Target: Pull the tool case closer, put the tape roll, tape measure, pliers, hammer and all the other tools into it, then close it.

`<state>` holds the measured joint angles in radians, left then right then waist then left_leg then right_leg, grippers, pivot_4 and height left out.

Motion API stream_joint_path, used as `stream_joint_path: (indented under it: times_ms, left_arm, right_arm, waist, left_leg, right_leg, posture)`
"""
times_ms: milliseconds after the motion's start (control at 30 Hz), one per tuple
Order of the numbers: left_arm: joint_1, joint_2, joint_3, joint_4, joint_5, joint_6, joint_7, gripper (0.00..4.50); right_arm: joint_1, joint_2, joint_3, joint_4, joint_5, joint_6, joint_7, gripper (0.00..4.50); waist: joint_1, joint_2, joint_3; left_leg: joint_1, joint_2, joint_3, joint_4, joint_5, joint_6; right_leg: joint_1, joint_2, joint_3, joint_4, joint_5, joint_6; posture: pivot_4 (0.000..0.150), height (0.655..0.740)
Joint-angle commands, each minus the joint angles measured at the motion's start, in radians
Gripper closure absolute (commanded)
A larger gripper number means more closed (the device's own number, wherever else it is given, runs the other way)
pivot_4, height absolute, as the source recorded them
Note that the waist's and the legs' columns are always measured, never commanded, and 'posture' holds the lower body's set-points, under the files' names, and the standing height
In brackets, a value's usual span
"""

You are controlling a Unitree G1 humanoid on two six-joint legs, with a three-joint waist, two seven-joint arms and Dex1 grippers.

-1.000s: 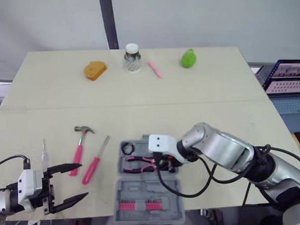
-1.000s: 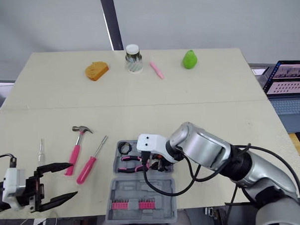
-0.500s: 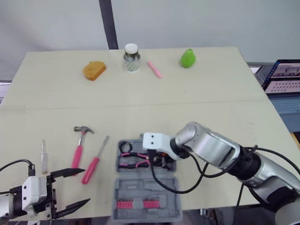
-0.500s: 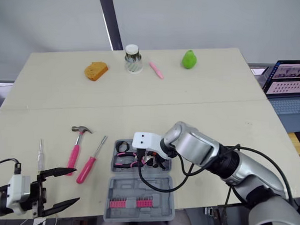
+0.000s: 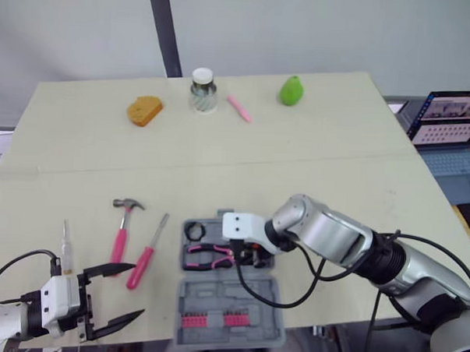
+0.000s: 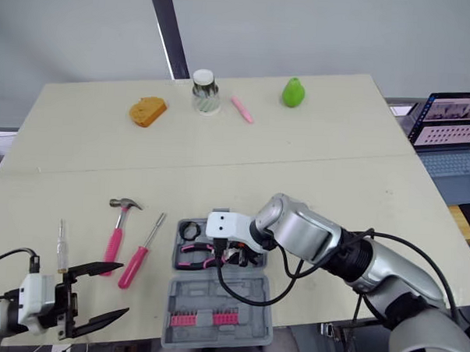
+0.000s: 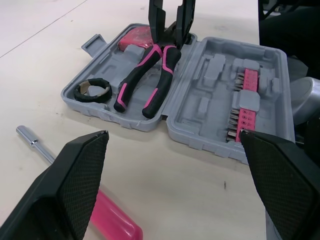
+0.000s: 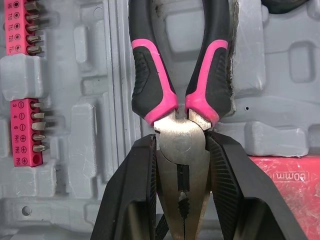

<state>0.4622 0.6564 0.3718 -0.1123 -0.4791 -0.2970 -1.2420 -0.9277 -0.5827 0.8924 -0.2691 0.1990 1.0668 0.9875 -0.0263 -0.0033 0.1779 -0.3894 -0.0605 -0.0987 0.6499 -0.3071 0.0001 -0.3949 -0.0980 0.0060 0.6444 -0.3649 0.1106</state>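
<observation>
While the right gripper (image 8: 181, 142) pinches the pliers (image 8: 150, 65) by the head, they lie in the far half of the open case (image 7: 210, 95). Tape roll (image 7: 92, 96) sits at that half's left end, and the red tape measure (image 8: 280, 175) is at its right end, just beside the gripper. Bit strip (image 7: 245, 107) is in the case's near half. Hammer (image 5: 121, 237) and screwdriver (image 5: 144, 258) lie on the table (image 5: 299, 148) left of the case, apart from it. Left gripper (image 5: 136, 290) hangs further left, fingers spread, holding nothing.
</observation>
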Motion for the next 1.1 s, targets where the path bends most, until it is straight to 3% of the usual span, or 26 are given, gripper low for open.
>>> stream_joint_path:
  times_ms: [33, 833, 867, 1033, 1100]
  left_arm:
    - [0.015, -0.001, -0.006, -0.04, -0.006, 0.001, 0.013, 0.0]
    - [0.065, -0.008, -0.014, -0.103, -0.005, 0.012, 0.065, 0.0]
    - [0.065, -0.008, -0.015, -0.104, -0.005, 0.012, 0.065, 0.0]
    - [0.055, -0.004, -0.027, -0.112, -0.004, 0.022, 0.069, 0.0]
    - [0.049, -0.002, -0.03, -0.112, -0.006, 0.025, 0.068, 0.0]
  right_arm:
    - [-0.005, 0.022, -0.038, -0.006, -0.012, -0.032, 0.002, 3.55]
    - [0.02, 0.05, -0.034, 0.052, -0.059, -0.112, 0.044, 3.55]
    - [0.022, 0.05, -0.036, 0.05, -0.059, -0.112, 0.047, 2.5]
    - [0.029, 0.04, -0.082, 0.009, -0.035, -0.096, 0.059, 0.16]
    - [0.029, 0.021, -0.125, -0.033, -0.009, -0.069, 0.072, 0.16]
  waist:
    - [-0.002, 0.0, 0.0]
    - [-0.002, 0.0, 0.0]
    - [-0.002, 0.0, 0.0]
    - [-0.001, 0.0, 0.0]
    - [-0.001, 0.0, 0.0]
  left_leg:
    - [0.0, 0.0, 0.0, 0.0, 0.0, 0.0]
    - [0.0, 0.0, 0.0, 0.0, 0.0, 0.0]
    - [0.0, 0.0, 0.0, 0.0, 0.0, 0.0]
    - [0.0, 0.0, 0.0, 0.0, 0.0, 0.0]
    - [0.0, 0.0, 0.0, 0.0, 0.0, 0.0]
  right_leg:
    - [0.0, 0.0, 0.0, 0.0, 0.0, 0.0]
    - [0.0, 0.0, 0.0, 0.001, 0.0, 0.0]
    - [0.0, 0.0, 0.0, 0.0, 0.0, 0.0]
    - [0.0, 0.0, 0.0, 0.001, 0.0, 0.0]
    - [0.0, 0.0, 0.0, 0.001, 0.0, 0.0]
  posture:
    - [0.15, 0.7159]
    - [0.15, 0.7159]
    - [0.15, 0.7159]
    - [0.15, 0.7159]
    - [0.15, 0.7159]
